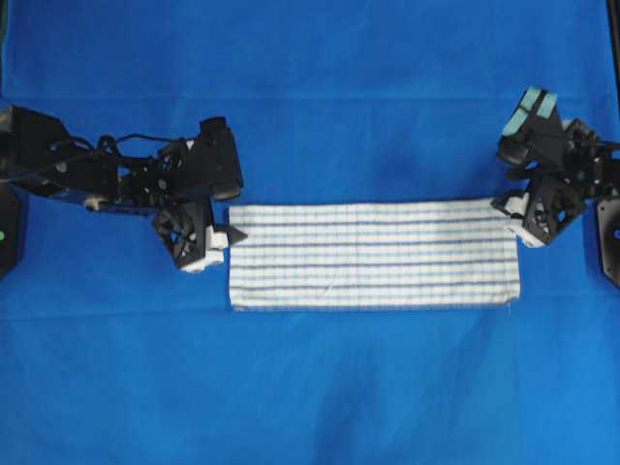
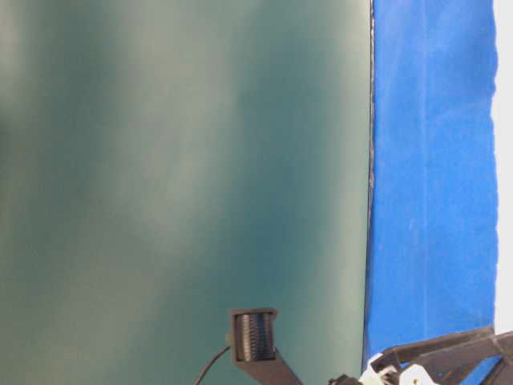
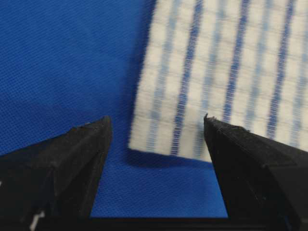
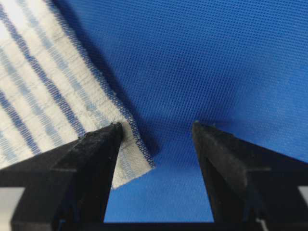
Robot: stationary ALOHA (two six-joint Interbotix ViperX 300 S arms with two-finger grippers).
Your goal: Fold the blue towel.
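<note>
1. Lying flat and long on the big plain blue cloth: the blue towel, white with thin blue stripes.
2. Hovering just beside the towel's left end: the left gripper, jaws standing wide apart, holding nothing.
3. Waiting at the towel's far right corner: the right gripper, jaws also wide apart, gripping nothing.
4. Poking in front of one right finger: that towel corner.
</note>
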